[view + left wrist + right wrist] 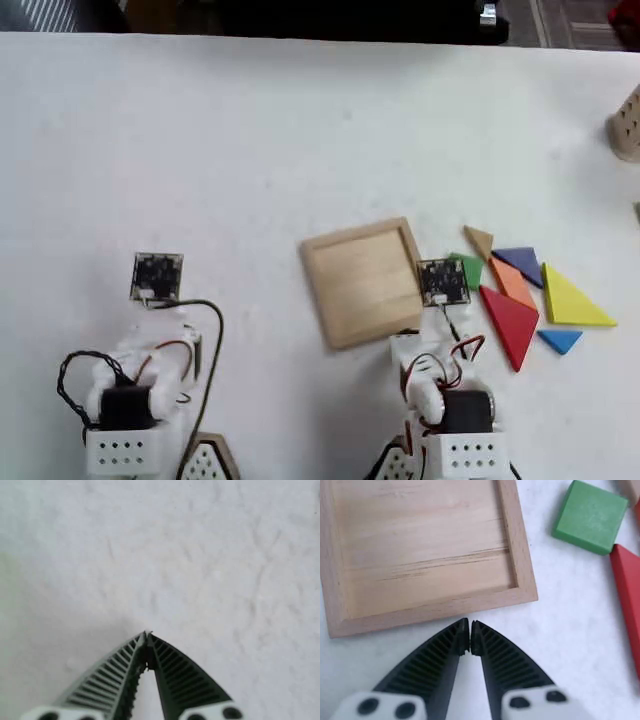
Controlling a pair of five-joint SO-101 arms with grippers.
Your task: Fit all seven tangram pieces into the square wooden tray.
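The left gripper [148, 636], jaws pressed together on nothing, hangs over bare white table [250, 140] with free room all around. One wooden tray [355, 232] lies mid-table, and the right gripper [470, 637], likewise pinched closed and empty, sits just off its near rim. Seven coloured pieces [512, 283] cluster on the table right of the tray, the green square [590, 516] nearest it.

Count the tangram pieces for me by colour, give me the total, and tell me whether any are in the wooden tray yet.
tan piece: 1
green piece: 1
purple piece: 1
orange piece: 1
yellow piece: 1
red piece: 1
blue piece: 1
Total: 7, all lying outside the tray, none in it.
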